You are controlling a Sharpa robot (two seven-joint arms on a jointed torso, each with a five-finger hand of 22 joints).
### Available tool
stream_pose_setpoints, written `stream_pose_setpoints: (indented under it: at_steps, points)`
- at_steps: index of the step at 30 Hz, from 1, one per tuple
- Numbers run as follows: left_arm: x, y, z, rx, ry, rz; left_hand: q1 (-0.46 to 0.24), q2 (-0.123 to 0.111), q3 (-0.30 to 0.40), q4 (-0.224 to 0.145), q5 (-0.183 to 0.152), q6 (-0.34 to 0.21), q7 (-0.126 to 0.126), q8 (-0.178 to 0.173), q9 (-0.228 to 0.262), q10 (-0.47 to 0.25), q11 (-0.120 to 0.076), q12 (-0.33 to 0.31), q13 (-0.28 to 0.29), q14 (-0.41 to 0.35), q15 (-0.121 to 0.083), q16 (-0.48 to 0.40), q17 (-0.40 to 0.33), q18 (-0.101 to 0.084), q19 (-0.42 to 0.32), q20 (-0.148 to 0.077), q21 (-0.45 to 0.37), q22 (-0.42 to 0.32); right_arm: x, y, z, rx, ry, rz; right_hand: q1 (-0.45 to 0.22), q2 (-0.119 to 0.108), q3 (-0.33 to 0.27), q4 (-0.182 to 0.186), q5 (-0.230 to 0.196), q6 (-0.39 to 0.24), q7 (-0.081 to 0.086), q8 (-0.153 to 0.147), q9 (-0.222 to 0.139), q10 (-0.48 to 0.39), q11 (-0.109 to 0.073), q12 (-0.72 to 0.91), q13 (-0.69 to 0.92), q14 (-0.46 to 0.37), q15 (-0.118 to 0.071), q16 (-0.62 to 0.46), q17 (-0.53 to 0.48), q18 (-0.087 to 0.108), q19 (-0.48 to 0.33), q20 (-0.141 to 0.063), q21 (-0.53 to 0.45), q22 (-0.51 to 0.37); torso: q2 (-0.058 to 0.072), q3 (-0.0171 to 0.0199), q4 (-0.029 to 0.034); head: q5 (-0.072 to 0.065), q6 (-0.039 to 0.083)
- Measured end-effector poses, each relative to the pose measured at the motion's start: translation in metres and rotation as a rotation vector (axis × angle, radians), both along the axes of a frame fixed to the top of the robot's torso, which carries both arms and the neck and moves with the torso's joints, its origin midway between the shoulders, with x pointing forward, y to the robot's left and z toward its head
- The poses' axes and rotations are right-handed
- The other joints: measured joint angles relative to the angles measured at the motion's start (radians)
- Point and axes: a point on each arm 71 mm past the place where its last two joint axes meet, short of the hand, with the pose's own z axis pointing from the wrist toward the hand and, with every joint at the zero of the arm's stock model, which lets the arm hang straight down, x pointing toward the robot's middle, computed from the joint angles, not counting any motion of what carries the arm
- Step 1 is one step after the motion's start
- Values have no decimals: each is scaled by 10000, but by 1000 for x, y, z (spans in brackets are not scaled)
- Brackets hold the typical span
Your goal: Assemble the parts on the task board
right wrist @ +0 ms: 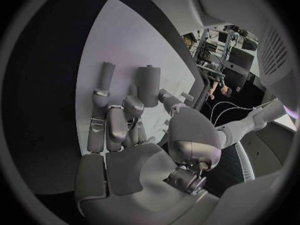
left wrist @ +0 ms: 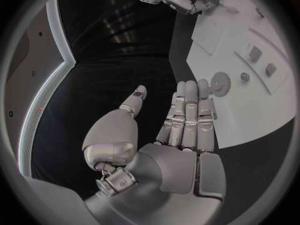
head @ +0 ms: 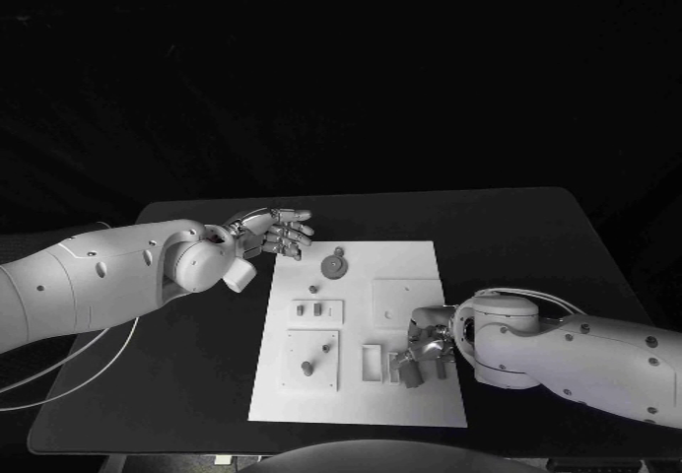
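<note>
1. A flat white task board (head: 405, 258), rectangular and matte, lies in the middle of a black counter (head: 526, 227) with a dull, smooth top.
2. The left hand (head: 273, 233), silver and jointed with a metallic sheen, hovers just off the board's far left corner. Its fingers (left wrist: 187, 116) are stretched out side by side and released, grasping nothing; the thumb stands apart.
3. Just beyond those fingertips, on the board, rests a round grey disc part (head: 334, 264) with a small tab at its top.
4. Raised square plates sit on the board: one holds two short upright pegs (head: 315, 311), another below it carries a small rounded part (head: 307, 368), and a plain square plate (head: 402, 301) lies to their right.
5. The right hand (head: 422, 352) is held well above the board's near right area, its fingers (right wrist: 115, 122) curled down towards the surface.
6. In the right wrist view, two smooth grey cylindrical parts (right wrist: 149, 80) stand beside each other just past those fingertips. I cannot tell whether the fingers clench one or merely touch it.
7. A narrow rectangular slot piece (head: 371, 363) lies on the board just left of the right hand.
</note>
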Motion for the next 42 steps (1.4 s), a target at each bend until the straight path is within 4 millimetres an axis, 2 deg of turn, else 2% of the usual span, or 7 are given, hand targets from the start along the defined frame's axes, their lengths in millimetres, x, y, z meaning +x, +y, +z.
stream_pose_setpoints:
  at_steps: [5,6,9,14,24,26,42]
  points:
    - [0,2,0,31,15,24,1,0,0,0,0,0,0,0,0,0,0,0,0,0,0,0,0,-6,0,0,0,0,0,-6,0,209,202,-387,-233,569,-412,-412,0,155,-22,-160,-9,38,-37,0,-69,-1,2,-47,-40,2,-35,35,0,-1,3,0,-7,19,-17]
    - [0,2,0,36,18,24,0,0,0,0,0,0,0,0,0,0,0,0,-2,0,0,0,0,-7,0,0,0,0,0,-7,0,258,264,-482,-245,588,-424,-424,0,155,-22,-163,-176,38,-37,0,-70,-1,2,-47,-49,2,-35,35,0,-1,3,0,-10,21,-19]
    - [0,2,0,48,26,24,1,0,0,0,0,0,0,0,0,0,0,0,-9,0,0,0,1,-10,0,0,0,0,2,-11,2,403,494,-799,-236,595,-424,-424,-1,174,-41,-132,-499,37,-37,0,-82,-2,3,-47,-60,2,-36,36,0,-1,5,1,-12,29,-35]
    - [0,3,0,78,36,36,1,0,0,0,0,0,0,0,1,0,0,0,-8,0,0,0,1,-17,0,0,1,-1,10,-18,7,587,814,-1406,-61,732,-425,-425,-2,190,-52,-124,-481,71,-71,35,-110,-29,30,-48,-60,0,-37,38,39,-1,7,2,-14,35,-57]
    - [0,5,-1,129,60,57,-28,-28,-27,-28,0,0,-1,0,1,0,0,0,-19,0,0,0,-8,-38,0,0,1,-1,24,-18,24,1227,1487,-2328,-48,720,-426,-426,-4,301,-63,-101,-392,72,-70,35,-141,-10,15,-47,-78,-2,-51,55,39,-2,9,1,-13,66,-108]
    - [0,5,-1,139,66,59,-48,-48,-27,-28,0,0,-1,0,1,0,0,0,-19,0,0,0,-9,-81,0,0,1,-1,24,-15,25,1387,1722,-2437,-48,720,-426,-427,-4,301,-64,-101,-392,72,-70,34,-140,-10,15,-47,-78,-2,-51,55,39,-2,11,0,-13,67,-116]
    - [0,4,-1,173,126,16,-52,-52,-27,-28,0,-1,-1,0,-8,0,0,0,-28,0,0,0,-8,-84,0,0,-38,-1,22,28,29,2183,2913,-2466,-92,765,-439,-439,-12,299,-64,-105,-397,72,-70,34,-175,-15,21,-85,-109,-2,-53,60,39,-2,13,-6,-12,81,-232]
